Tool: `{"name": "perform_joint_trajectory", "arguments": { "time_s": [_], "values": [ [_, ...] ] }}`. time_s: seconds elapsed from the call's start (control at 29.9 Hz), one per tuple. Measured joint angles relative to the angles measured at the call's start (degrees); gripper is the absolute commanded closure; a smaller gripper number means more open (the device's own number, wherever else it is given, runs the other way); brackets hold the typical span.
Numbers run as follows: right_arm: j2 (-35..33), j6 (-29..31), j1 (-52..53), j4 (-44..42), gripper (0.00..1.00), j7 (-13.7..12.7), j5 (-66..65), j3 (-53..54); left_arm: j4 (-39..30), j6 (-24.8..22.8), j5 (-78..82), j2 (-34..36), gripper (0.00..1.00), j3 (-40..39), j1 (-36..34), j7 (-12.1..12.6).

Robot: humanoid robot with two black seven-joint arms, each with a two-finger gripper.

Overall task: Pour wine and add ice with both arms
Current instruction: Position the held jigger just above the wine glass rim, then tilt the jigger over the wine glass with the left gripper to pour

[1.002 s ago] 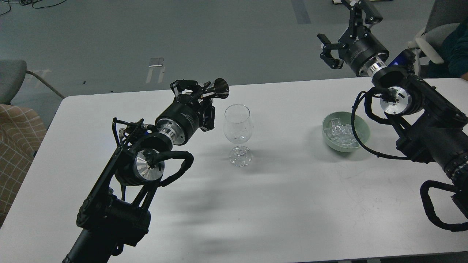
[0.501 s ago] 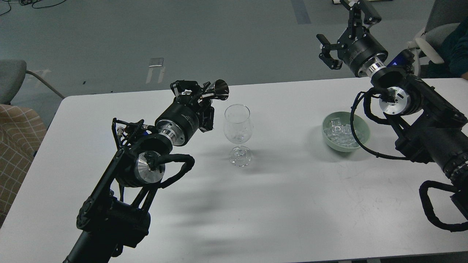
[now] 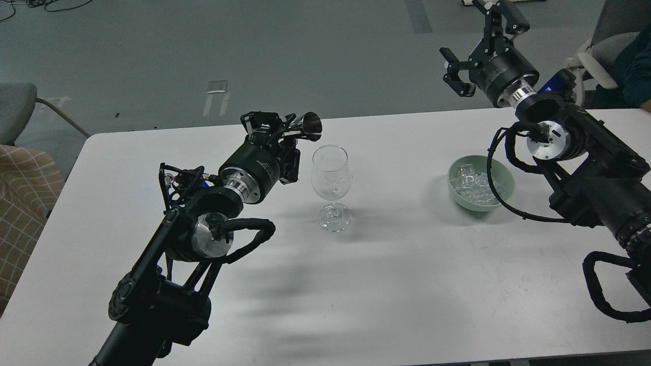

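A clear stemmed wine glass [image 3: 331, 178] stands upright mid-table. My left gripper [image 3: 278, 133] is shut on a small shiny metal measuring cup [image 3: 306, 126], held tipped on its side just left of and above the glass rim, its mouth facing right. A pale green bowl [image 3: 502, 195] holds many clear ice cubes [image 3: 474, 184] to the right of the glass. My right gripper [image 3: 475, 43] is open and empty, raised beyond the table's far edge, above and behind the bowl.
The white table [image 3: 386, 284] has its far edge just behind the glass. A grey chair [image 3: 15, 109] and a checked cushion [image 3: 23, 203] are at the left. A white chair with a seated person [image 3: 630, 61] is at the far right.
My left arm has shifted slightly right, bringing the metal cup a little closer to the glass rim. The right gripper has barely moved.
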Motion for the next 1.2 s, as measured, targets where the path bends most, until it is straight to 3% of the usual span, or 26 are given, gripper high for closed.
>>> {"name": "perform_joint_trajectory", "arguments": {
  "time_s": [1.2],
  "values": [
    [-0.2, 0.0, 0.0, 0.0, 0.00, 0.0, 0.0, 0.1, 0.0, -2.2, 10.8, 0.0, 1.00, 2.2, -0.1, -1.7]
  ]
}}
